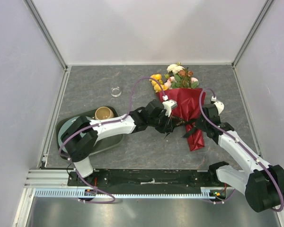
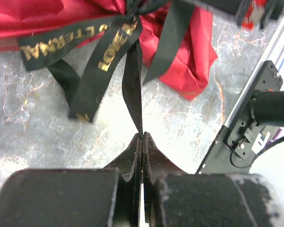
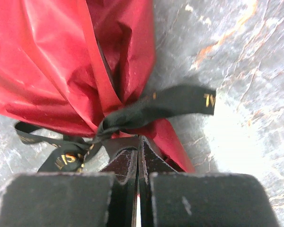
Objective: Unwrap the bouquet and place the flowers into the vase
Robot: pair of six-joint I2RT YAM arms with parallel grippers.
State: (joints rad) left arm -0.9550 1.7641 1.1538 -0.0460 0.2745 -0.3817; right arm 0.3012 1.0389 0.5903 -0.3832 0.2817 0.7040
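1. The bouquet [image 1: 187, 111] lies flat on the counter [image 1: 132, 151], with its wide end toward the far side and its narrow foot angled nearer and slightly right.
2. Dark red paper [image 3: 42, 61], creased and glossy, wraps the bouquet's stems in a cone.
3. A black ribbon [image 2: 109, 45] with gold lettering is knotted round the bouquet's narrow part. One tail is stretched taut and the others lie loose.
4. The flowers [image 1: 177, 75] are yellow, pink, cream and rust roses with green leaves, spilling from the bouquet's wide end.
5. The vase [image 1: 116, 91], small and made of clear glass, stands upright left of the bouquet's blooms, well apart.
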